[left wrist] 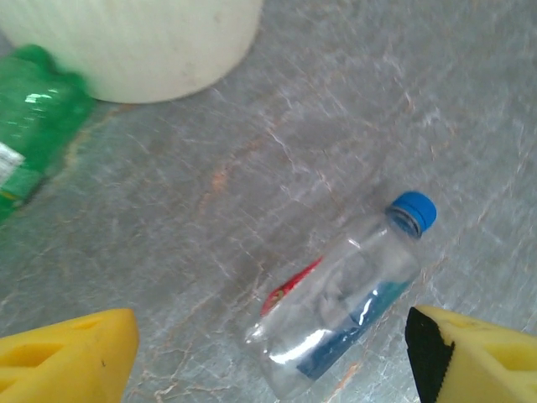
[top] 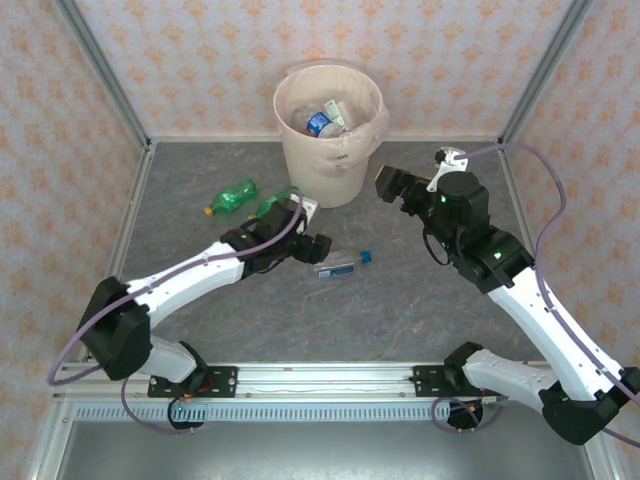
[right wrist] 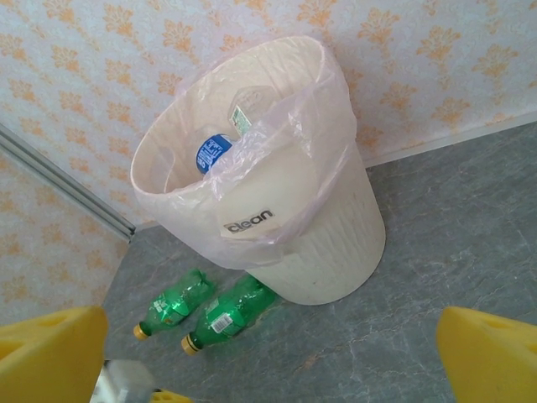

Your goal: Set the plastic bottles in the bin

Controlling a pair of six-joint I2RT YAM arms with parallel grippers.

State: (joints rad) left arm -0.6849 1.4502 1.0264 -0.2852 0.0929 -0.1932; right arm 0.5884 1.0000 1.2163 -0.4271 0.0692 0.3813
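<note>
A clear plastic bottle (left wrist: 340, 306) with a blue cap (left wrist: 415, 210) lies on its side on the grey floor (top: 345, 265). My left gripper (left wrist: 273, 344) hovers over it, open, a yellow finger (left wrist: 71, 361) on each side and neither touching it; from above it sits just left of the bottle (top: 315, 248). Two green bottles with yellow caps (right wrist: 172, 302) (right wrist: 226, 315) lie at the foot of the cream bin (right wrist: 277, 193), which holds several bottles (top: 322, 122). My right gripper (right wrist: 268, 361) (top: 390, 185) is open and empty, raised right of the bin.
The bin (top: 330, 130) stands at the back centre against the patterned wall. Metal frame posts (top: 105, 75) rise at both back corners. One green bottle (top: 232, 197) lies left of the bin, the other (left wrist: 33, 126) beside my left wrist.
</note>
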